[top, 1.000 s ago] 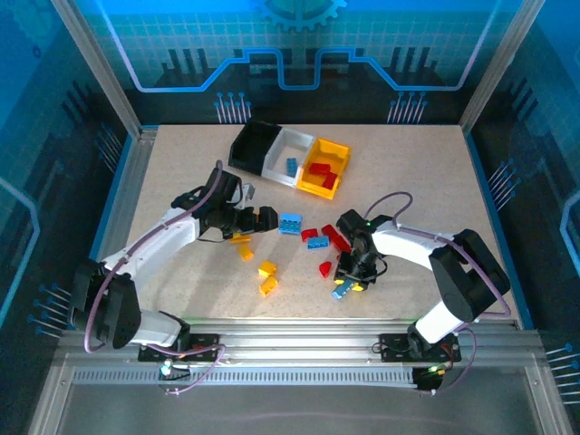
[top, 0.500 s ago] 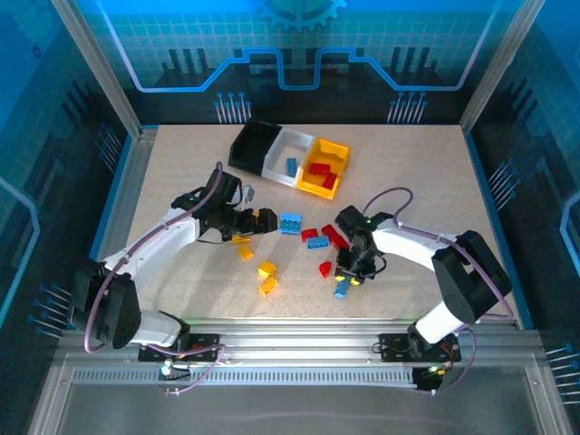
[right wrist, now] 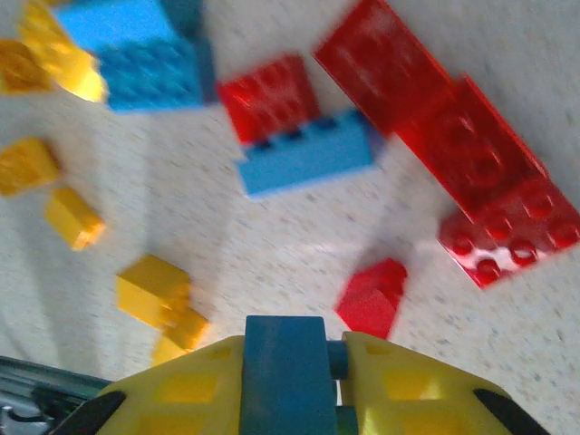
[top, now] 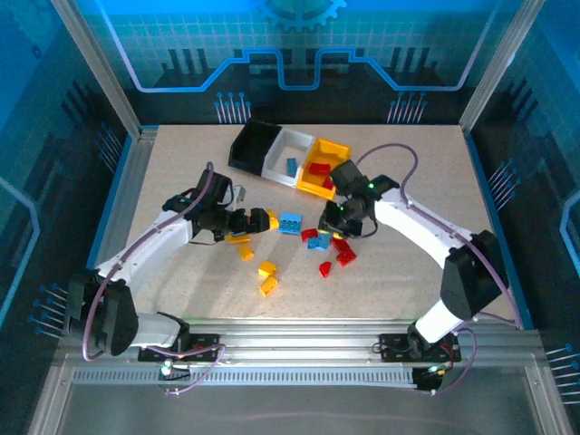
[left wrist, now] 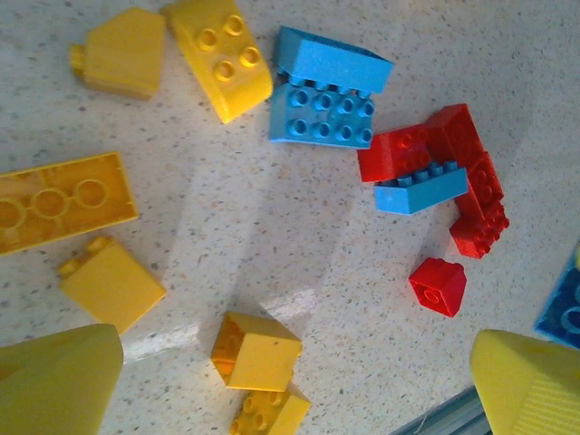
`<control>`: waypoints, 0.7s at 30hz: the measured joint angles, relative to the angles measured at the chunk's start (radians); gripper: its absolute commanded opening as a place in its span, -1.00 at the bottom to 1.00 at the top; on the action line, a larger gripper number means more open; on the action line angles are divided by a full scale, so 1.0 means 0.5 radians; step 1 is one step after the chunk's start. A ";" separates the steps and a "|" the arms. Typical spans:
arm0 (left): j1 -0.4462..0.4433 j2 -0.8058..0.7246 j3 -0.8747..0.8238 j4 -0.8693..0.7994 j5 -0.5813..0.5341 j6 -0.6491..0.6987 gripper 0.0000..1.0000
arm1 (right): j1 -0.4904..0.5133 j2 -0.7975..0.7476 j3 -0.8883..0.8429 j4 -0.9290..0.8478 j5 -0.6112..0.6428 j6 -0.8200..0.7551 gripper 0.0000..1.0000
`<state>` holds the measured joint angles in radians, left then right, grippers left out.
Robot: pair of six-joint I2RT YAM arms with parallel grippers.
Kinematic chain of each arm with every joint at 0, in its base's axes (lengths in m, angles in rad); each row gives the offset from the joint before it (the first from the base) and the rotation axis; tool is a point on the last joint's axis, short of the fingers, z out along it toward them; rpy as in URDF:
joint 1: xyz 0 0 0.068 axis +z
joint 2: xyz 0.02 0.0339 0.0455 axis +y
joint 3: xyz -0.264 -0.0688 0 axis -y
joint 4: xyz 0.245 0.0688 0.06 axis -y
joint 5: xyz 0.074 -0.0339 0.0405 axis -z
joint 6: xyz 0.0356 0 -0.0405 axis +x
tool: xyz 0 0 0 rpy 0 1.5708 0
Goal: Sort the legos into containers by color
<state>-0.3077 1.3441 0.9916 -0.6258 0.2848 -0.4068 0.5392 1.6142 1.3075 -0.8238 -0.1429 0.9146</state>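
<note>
Now right gripper [right wrist: 292,385] clenched on blue lego [right wrist: 285,349], above scattered legos [right wrist: 308,154]; left gripper [left wrist: 290,385] spread wide.

The table [top: 181,163] under me is a pale beige top flecked with fine dark specks, and seen close up a soft bright patch of light [left wrist: 172,340] gleams on it. Behind it stands a glowing blue back wall [top: 390,36] printed with a grid, dark circuit-like lines and a gear [top: 299,11] at the top, framed by slanting grey metal posts [top: 95,63], with darker blue side walls [top: 36,136] to either hand. Along my near edge run ribbed silver metal rails [top: 299,343], and a cool bluish light washes the whole space.
</note>
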 measured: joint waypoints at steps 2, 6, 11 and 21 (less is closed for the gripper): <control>0.031 -0.024 -0.002 -0.021 0.000 0.013 0.98 | -0.045 0.124 0.168 0.010 -0.014 -0.017 -0.44; 0.043 -0.091 -0.009 -0.063 0.002 0.029 0.98 | -0.130 0.412 0.526 0.026 -0.042 -0.059 -0.44; 0.043 -0.224 -0.102 -0.092 0.017 0.018 0.98 | -0.193 0.794 1.062 0.028 -0.063 -0.111 -0.43; 0.043 -0.416 -0.209 -0.225 0.021 -0.029 0.98 | -0.266 1.468 2.024 0.009 -0.105 -0.156 -0.42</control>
<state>-0.2859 1.1362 0.8871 -0.7383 0.2955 -0.4213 0.4065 2.3482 2.3196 -0.8192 -0.1955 0.8368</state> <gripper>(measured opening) 0.989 0.288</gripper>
